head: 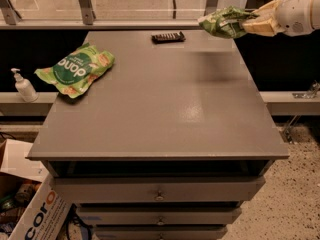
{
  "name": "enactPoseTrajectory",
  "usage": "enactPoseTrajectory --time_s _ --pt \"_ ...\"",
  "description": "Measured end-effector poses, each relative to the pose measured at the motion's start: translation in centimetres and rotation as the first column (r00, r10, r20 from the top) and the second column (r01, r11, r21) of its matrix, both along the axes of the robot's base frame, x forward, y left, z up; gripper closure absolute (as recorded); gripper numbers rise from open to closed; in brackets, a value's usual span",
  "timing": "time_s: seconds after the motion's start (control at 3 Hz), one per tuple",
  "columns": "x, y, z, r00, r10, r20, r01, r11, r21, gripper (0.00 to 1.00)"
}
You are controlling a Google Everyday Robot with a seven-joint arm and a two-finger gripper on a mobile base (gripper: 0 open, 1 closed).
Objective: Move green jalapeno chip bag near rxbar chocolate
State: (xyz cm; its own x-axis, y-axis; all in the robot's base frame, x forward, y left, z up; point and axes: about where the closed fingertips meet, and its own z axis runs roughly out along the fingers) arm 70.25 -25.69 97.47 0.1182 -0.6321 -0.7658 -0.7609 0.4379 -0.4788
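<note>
The green jalapeno chip bag (222, 23) is crinkled and dark green, held in the air above the table's far right corner. My gripper (248, 23) comes in from the upper right and is shut on the bag's right end. The rxbar chocolate (168, 36) is a small dark flat bar lying on the table near the far edge, to the left of the held bag and below it.
A brighter green bag with a dark circle logo (76, 70) lies on the left of the grey table (165, 109). A white pump bottle (23, 86) stands on a ledge left of the table. A cardboard box (30, 211) sits on the floor at lower left.
</note>
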Motion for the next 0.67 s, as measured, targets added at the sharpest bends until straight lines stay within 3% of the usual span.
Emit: enactPoseTrajectory --time_s 0.33,0.67 --pt "0.2 0.3 -0.3 0.9995 -0.008 0.03 0.009 1.0 -0.029 1.0" --pt "2.4 0.4 -1.5 0.9913 -0.026 0.129 0.039 0.994 -0.098 1.0"
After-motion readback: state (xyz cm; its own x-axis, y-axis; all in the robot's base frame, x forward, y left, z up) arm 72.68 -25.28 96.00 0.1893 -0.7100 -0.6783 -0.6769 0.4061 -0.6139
